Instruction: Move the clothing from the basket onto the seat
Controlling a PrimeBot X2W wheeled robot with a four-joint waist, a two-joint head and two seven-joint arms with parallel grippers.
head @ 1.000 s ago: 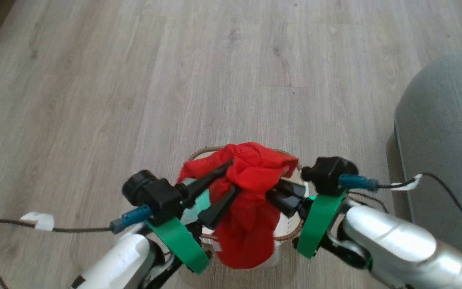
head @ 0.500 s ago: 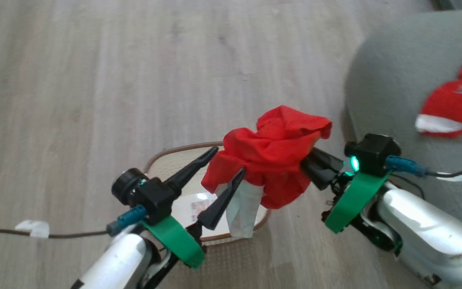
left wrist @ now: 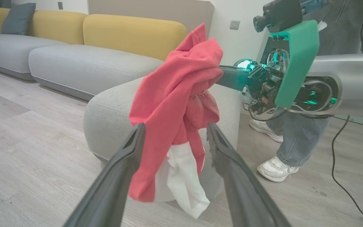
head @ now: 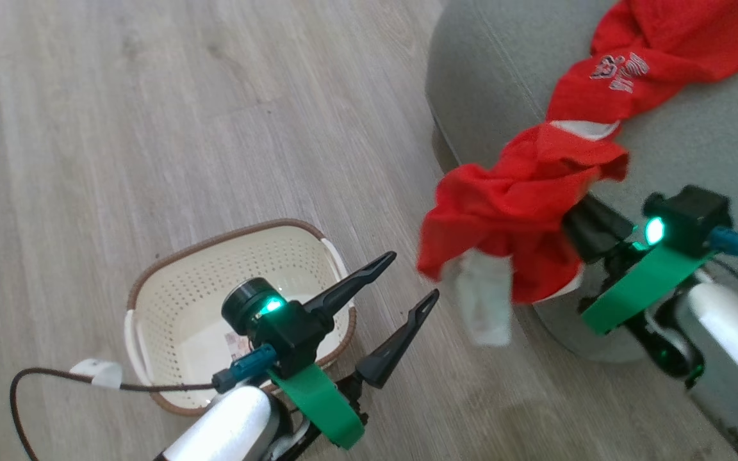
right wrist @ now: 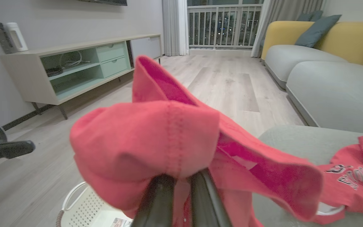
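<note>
Lying on the grey seat [head: 491, 83] in the head view, one red garment [head: 664, 45] bears pale printed lettering too small to read, as is the label [head: 236, 346] inside the basket [head: 215, 234] on the floor [head: 151, 128]. The right gripper [head: 583, 221] is clamped on a second, bunched red garment [head: 523, 198] held in the air at the seat's edge, while the left gripper [head: 412, 275] spreads wide and empty near the basket. The left wrist view shows that garment's white panel [left wrist: 181, 186] hanging beyond the parted fingers [left wrist: 121, 176]. The right wrist view shows both fingers [right wrist: 156, 201] pinched close on red fabric.
</note>
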